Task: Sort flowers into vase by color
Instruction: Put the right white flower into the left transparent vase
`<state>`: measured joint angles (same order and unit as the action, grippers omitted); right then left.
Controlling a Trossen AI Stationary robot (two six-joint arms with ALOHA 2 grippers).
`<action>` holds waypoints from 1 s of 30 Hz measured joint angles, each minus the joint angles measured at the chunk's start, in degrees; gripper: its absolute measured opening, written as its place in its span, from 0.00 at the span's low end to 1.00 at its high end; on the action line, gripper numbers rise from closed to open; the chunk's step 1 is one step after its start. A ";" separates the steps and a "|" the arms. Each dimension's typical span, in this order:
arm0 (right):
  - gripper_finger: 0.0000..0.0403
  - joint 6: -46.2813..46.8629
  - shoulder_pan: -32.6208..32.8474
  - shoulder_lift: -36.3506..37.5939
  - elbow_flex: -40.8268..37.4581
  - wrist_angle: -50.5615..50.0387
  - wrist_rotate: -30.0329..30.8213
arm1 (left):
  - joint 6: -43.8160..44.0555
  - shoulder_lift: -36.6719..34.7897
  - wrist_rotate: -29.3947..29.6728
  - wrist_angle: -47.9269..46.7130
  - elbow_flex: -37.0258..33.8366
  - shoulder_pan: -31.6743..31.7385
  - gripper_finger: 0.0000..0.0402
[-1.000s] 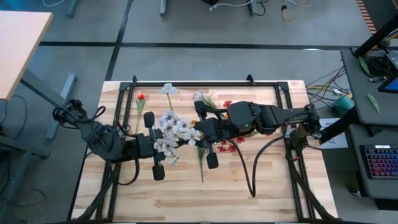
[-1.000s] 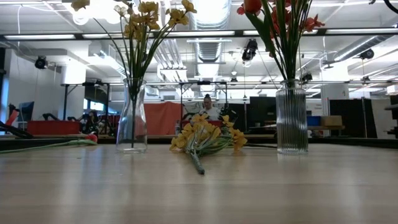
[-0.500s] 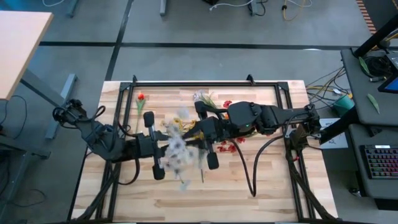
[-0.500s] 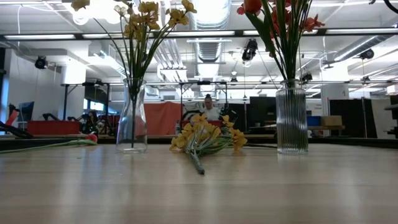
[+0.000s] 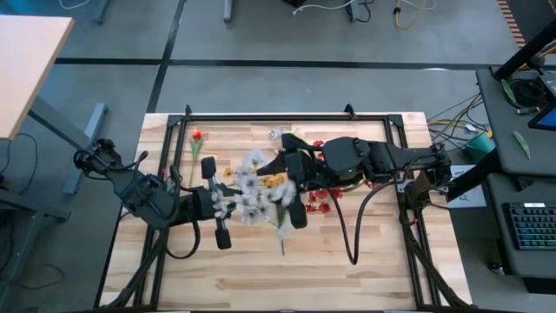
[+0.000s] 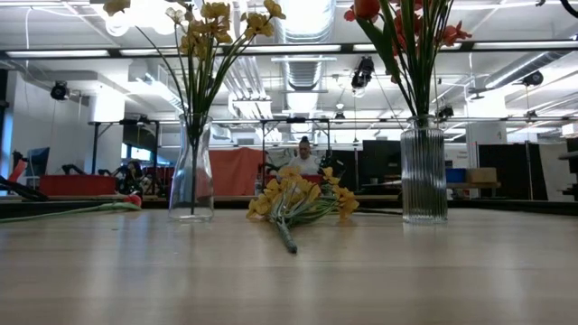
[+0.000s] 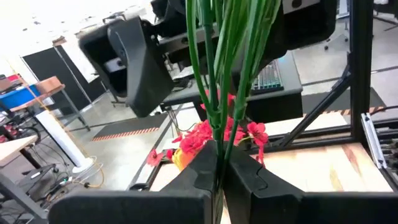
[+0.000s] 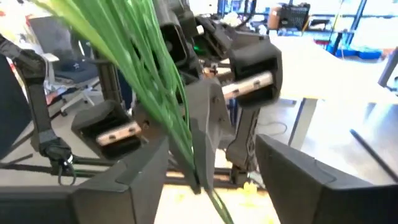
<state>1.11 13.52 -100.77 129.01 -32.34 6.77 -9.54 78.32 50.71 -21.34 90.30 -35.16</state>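
Even overhead light fills the high view, with only soft shadows on the table (image 5: 365,261); the white spray (image 5: 252,193) smears with motion blur. In the low view, ceiling lamps (image 6: 307,18) glare and wash out the blossom tops, and the near tabletop is soft. Both wrist views are overexposed at bright backgrounds, the green stems (image 7: 217,74) slightly blurred.

In the high view the white spray (image 5: 252,189) is smeared by motion, but its blossoms can still be told apart. The low view cuts off the tops of the yellow flowers (image 6: 209,23) and red flowers (image 6: 404,20) at its upper edge. The left wrist view shows green stalks (image 7: 219,68), their blossoms out of frame.
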 joint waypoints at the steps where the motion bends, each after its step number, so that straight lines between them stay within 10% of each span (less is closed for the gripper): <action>1: 0.60 0.62 0.00 0.30 0.00 -0.74 0.10 | -0.01 -0.12 0.18 0.06 0.00 0.00 0.00; 20: 0.66 4.95 -0.07 3.19 -0.06 -14.53 0.81 | 4.77 -14.76 9.45 -13.58 -0.31 2.17 0.00; 30: 0.66 1.59 -1.42 3.47 -0.32 -23.96 0.81 | 12.93 -28.99 8.25 -11.50 -17.36 10.39 0.00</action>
<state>2.69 12.10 -97.30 128.69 -56.30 7.58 3.39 49.34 58.96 -32.83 72.94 -24.76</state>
